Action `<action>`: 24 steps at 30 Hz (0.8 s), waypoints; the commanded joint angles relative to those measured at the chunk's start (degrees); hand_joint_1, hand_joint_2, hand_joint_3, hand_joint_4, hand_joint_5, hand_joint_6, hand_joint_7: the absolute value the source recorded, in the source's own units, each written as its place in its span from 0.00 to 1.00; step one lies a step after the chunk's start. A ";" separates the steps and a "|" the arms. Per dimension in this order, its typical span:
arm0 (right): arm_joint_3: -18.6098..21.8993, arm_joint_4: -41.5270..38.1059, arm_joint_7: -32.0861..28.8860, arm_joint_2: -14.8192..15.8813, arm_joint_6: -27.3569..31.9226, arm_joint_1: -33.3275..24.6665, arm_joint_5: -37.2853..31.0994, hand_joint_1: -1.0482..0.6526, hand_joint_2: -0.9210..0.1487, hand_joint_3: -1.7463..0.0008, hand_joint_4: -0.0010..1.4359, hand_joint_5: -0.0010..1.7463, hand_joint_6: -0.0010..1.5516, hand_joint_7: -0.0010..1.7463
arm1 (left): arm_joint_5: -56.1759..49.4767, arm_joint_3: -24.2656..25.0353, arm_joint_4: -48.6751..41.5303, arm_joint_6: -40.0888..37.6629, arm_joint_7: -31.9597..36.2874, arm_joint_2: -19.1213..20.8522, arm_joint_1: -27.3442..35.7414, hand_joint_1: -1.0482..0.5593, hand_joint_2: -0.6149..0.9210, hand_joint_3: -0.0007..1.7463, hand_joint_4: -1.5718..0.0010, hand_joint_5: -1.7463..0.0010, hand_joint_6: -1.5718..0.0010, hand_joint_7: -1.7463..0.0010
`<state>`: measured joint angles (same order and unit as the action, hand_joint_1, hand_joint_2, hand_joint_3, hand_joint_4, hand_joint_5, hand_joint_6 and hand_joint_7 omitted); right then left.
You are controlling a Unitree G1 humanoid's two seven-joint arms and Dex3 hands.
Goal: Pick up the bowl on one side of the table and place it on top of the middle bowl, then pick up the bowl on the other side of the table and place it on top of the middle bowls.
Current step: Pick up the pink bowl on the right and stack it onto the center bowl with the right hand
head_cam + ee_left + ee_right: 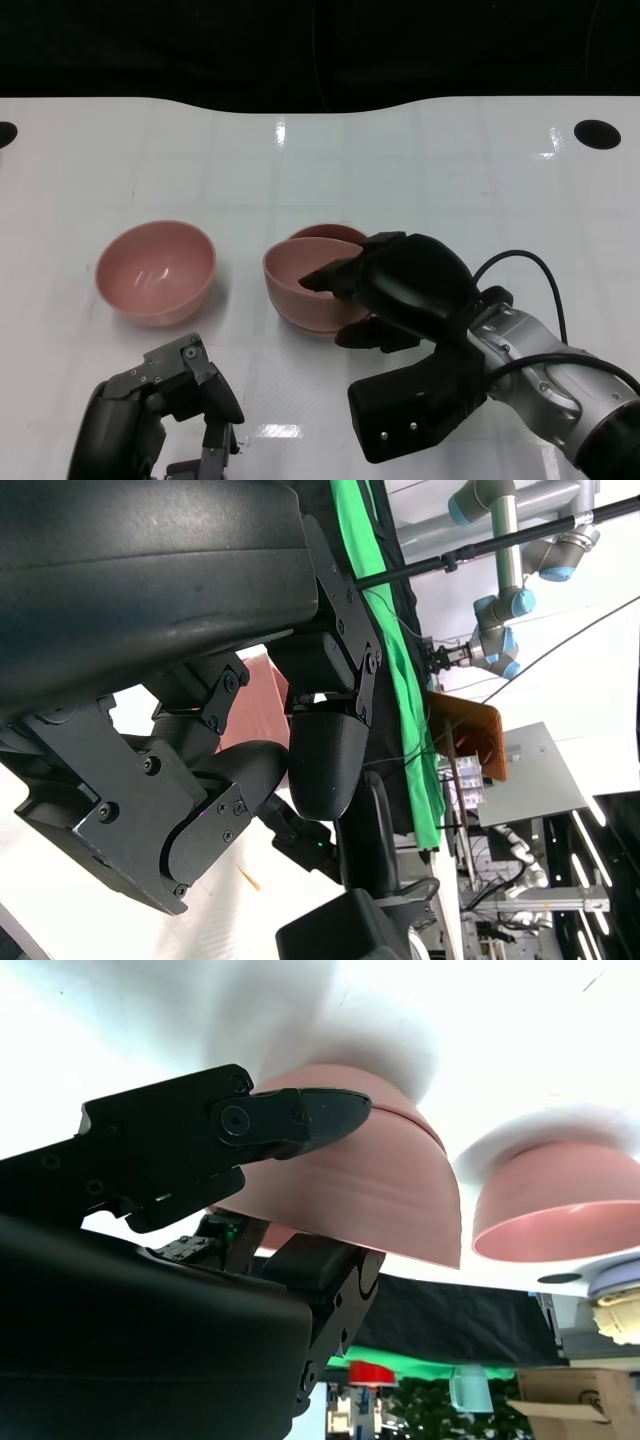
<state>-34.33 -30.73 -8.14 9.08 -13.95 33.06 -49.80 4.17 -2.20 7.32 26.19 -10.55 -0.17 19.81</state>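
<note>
White tabletop (420,170) fills the head view, with a dark band beyond its far edge at twelve o'clock and a black hole (597,132) near the two o'clock corner. Right hand (385,290), at about five o'clock, is letting go of the near bowl (300,290) at its three o'clock rim, a finger hooked inside and others under the outer wall. This bowl sits tilted in the middle bowl (330,234), whose rim shows just behind it; nothing else shows inside. Left bowl (156,271) stands upright at nine o'clock, apart from the pair, with nothing in it. Left hand (180,405) hangs at seven o'clock, just near of that bowl, fingers curled in and holding nothing.
</note>
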 commanded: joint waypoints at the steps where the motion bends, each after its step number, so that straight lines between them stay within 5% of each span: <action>1: 0.43 3.37 0.87 1.07 0.23 -1.59 0.82 0.21 0.00 0.84 0.21 0.24 0.31 0.00 | 0.41 0.13 -0.11 -0.38 0.36 0.36 0.25 0.58 0.62 0.88 0.45 0.02 0.47 0.14; 24: 8.11 30.97 5.23 8.74 2.74 -17.14 2.84 0.20 0.00 0.79 0.12 0.28 0.26 0.00 | 1.25 0.46 -1.36 -0.76 0.06 0.60 -0.97 0.58 0.63 0.85 0.45 0.03 0.47 0.14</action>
<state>-27.58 -1.70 -3.16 16.54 -11.17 17.12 -47.97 5.05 -2.20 6.69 24.89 -10.52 -0.15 19.19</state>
